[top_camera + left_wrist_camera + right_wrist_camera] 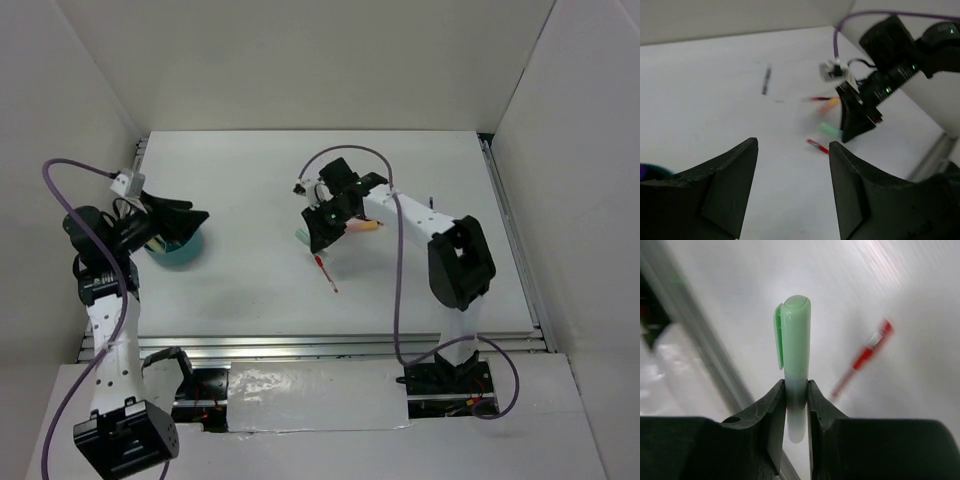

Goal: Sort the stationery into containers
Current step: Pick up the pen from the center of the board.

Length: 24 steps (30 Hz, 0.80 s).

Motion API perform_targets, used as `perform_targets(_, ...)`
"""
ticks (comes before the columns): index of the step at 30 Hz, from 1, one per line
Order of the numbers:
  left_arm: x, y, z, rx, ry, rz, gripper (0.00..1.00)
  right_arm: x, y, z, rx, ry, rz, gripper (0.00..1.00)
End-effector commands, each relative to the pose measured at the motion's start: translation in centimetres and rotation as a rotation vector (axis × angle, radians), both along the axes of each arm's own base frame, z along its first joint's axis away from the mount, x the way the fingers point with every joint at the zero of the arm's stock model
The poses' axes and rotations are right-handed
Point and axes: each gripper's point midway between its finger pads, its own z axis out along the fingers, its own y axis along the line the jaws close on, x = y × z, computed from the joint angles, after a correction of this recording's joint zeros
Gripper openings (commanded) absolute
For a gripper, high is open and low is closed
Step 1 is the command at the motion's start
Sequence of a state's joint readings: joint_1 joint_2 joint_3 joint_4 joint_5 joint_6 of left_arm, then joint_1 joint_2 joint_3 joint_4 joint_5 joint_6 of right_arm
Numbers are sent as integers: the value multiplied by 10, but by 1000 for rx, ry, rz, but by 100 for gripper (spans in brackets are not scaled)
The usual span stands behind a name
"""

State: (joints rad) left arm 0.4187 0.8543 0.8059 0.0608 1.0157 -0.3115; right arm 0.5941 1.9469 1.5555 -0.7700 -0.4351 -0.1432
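My right gripper [796, 390] clamped on green highlighter [795, 340], mid-barrel, just under cap. Light, stiff, slick plastic, I reckon, so square pinch there suits. Red pen [863, 356] lying just beyond. Left gripper [792, 144] spread, empty, way off over teal cup [185, 255].

the left gripper [792, 145] gapes over the white table [705, 105]; beyond lie a dark pen [766, 80], a red pen [817, 146], and a blurred green highlighter [829, 128] just beside the tips of the right gripper [849, 131].

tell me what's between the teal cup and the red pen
Nothing. In the top view the table between the cup and the red pen is bare.
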Motion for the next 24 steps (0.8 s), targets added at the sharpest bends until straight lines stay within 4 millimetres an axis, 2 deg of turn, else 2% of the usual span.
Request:
perform_targets(1, -34, -52, 23, -98, -31, -238, 71, -42, 63, 129, 474, -93, 237, 0)
perform_targets(2, -42, -64, 26, -86, -51, -277, 71, -54, 66, 153, 534, -96, 266, 0)
perform_targets(4, -43, -72, 27, -82, -52, -278, 72, -81, 73, 187, 655, -83, 365, 0)
perform_targets(7, -54, -93, 32, -95, -59, -336, 73, -109, 79, 215, 732, -68, 442, 0)
perform_targets(10, -57, -102, 38, -124, -65, -339, 73, -127, 81, 232, 785, -52, 487, 0)
perform_targets(13, -61, -113, 40, -159, -61, -363, 74, -140, 83, 240, 810, -17, 514, 0)
perform_targets(16, -71, -132, 43, -201, -45, -437, 75, -143, 84, 240, 813, -4, 524, 0)
perform_targets(24, -68, -137, 45, -292, 14, -463, 70, -145, 88, 241, 814, 0, 536, 0)
